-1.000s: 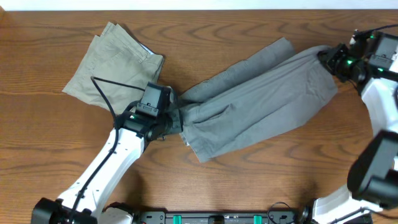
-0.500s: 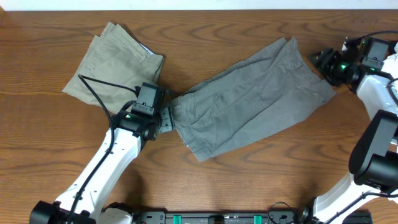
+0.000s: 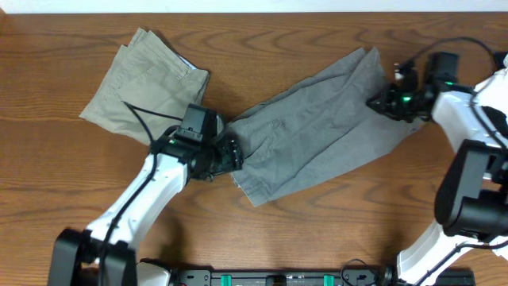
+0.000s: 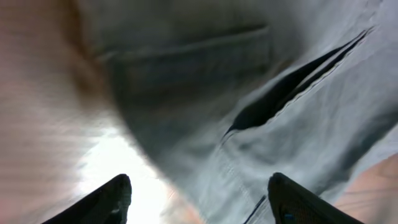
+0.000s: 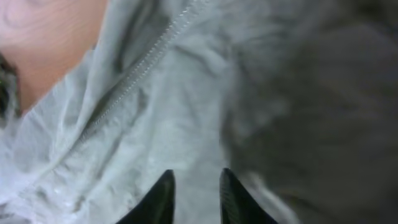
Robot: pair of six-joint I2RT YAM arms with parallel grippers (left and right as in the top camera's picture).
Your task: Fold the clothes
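The medium-grey woven shorts [image 3: 317, 135], a second ago pulled taut with their right end lifted toward the right edge of the surface, now lie slack and flat. The right arm's fingers [image 5: 163, 196], which had let go and drawn off toward that edge, have come back left over the upper right end of the cloth. The left arm's fingers [image 4: 115, 198] have opened wide at its left end.
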